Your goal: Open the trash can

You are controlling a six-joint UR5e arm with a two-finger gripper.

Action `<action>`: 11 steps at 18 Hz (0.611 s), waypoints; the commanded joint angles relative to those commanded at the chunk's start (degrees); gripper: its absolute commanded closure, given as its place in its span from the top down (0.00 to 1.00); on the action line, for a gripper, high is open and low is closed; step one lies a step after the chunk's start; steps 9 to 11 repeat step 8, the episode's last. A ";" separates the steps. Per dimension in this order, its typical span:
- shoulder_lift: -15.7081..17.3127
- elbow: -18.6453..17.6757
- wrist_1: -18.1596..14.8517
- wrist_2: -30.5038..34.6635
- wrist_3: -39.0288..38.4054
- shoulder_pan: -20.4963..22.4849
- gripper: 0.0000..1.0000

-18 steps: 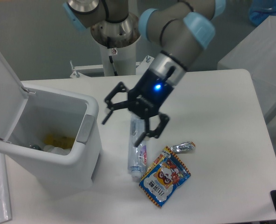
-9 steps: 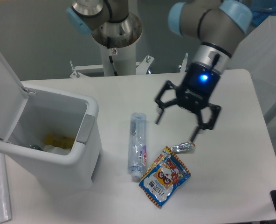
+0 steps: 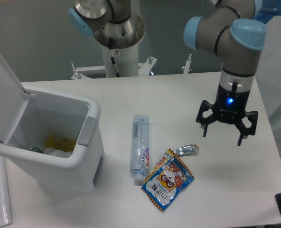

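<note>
Trash can (image 3: 60, 156) at lower left already has its lid flipped up, so opening looks done; the gripper (image 3: 223, 132) hangs wide and empty at right, with probably nothing left but parking.

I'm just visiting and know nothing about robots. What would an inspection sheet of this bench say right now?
Surface: white table, no spills seen.
Job's things: trash can at left, lid up, yellow and pale items inside.
Clutter: clear plastic bottle lying flat; colourful snack packet touching its cap end; small foil wrapper.
Grippers: gripper over the right side, jaws open, empty, blue light on.
Cables: thin wire on the arm's base column.
Surroundings: grey wall; pale tray at lower left.
</note>
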 joint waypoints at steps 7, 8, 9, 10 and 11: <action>-1.33 2.66 -7.68 5.82 7.13 -2.47 1.00; -1.24 2.13 -7.50 5.82 7.05 -2.47 1.00; -1.24 2.13 -7.50 5.82 7.05 -2.47 1.00; -1.24 2.13 -7.50 5.82 7.05 -2.47 1.00; -1.24 2.13 -7.50 5.82 7.05 -2.47 1.00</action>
